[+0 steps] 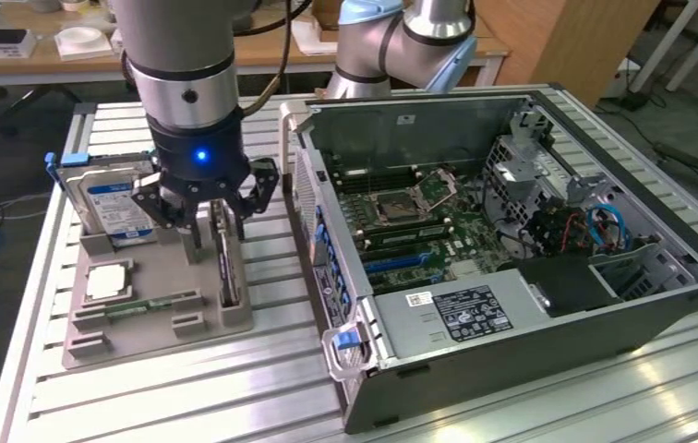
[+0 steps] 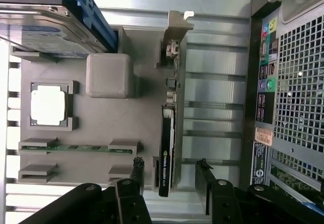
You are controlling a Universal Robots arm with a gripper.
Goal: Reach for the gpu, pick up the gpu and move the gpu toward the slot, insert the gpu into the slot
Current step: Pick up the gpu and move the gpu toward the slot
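"Two fingers spread wide: is the gripper holding anything?"

"No, it is released. In the wrist view its fingers stand one on each side of the gpu, with a wide gap showing on both sides."

"And where is the gpu?"

"Standing on its long edge in a groove of the grey holder on the table, just beside the open computer case. From the exterior view the gripper covers the card's upper end, so I make out only a dark, thin strip (the cooler's face is turned away)."

"Can you read the label?"

"Barely; white lettering on the black edge, too blurred to trust."

"What else sits in the holder?"

"A blue-labelled hard drive upright at the far end, cut off at the frame's edge in the wrist view, a square processor, and a memory stick lying low in its clips."

"And the case?"

"Its side is off, the motherboard exposed; the arm runs out of frame above."
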